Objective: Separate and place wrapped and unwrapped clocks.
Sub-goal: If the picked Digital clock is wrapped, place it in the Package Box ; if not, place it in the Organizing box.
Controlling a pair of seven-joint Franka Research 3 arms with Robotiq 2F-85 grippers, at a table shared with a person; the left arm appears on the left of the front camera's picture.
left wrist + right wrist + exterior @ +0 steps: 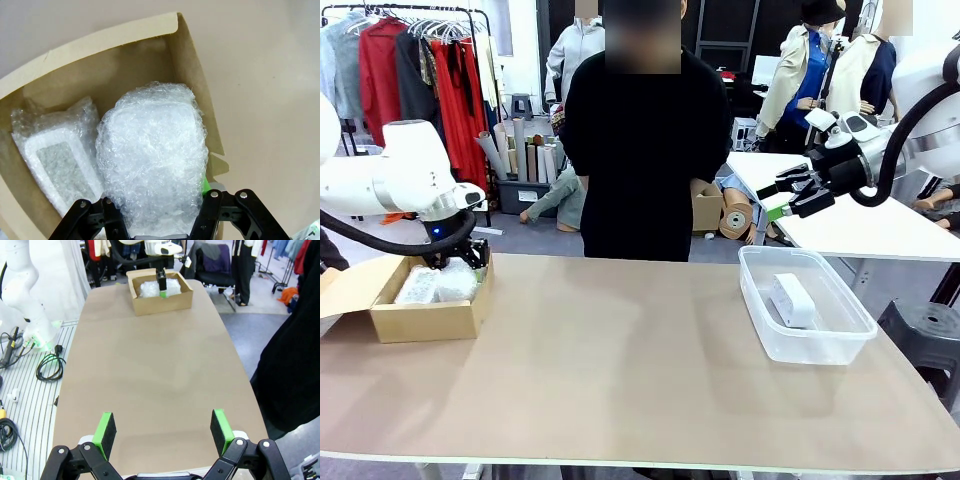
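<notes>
Clamped in the left gripper (159, 222), a bubble-wrap bundle (152, 160) inside the cardboard box (95, 42) at the table's left end, jaws closed on its lower end. Just beside it in the same box, touching, a 2nd bundle (55, 160) in clear plastic with a grey label. Well apart, at the table's right end, 1 bare white clock (792, 299) resting in the clear plastic tub (765, 325). Raised above and behind that tub, the right gripper (798, 195), jaws spread wide and holding nothing. Across the brown table (620, 360), a person in black standing at the far edge.

Likely light and squashy on the outside, stiff at the core; wrap apt to slide or crumple under the pads, so best gripped across the narrow sides where the hard body backs the padding. Bare clock probably smooth and slippery, better taken across its short width. Sorting seemingly near complete.
</notes>
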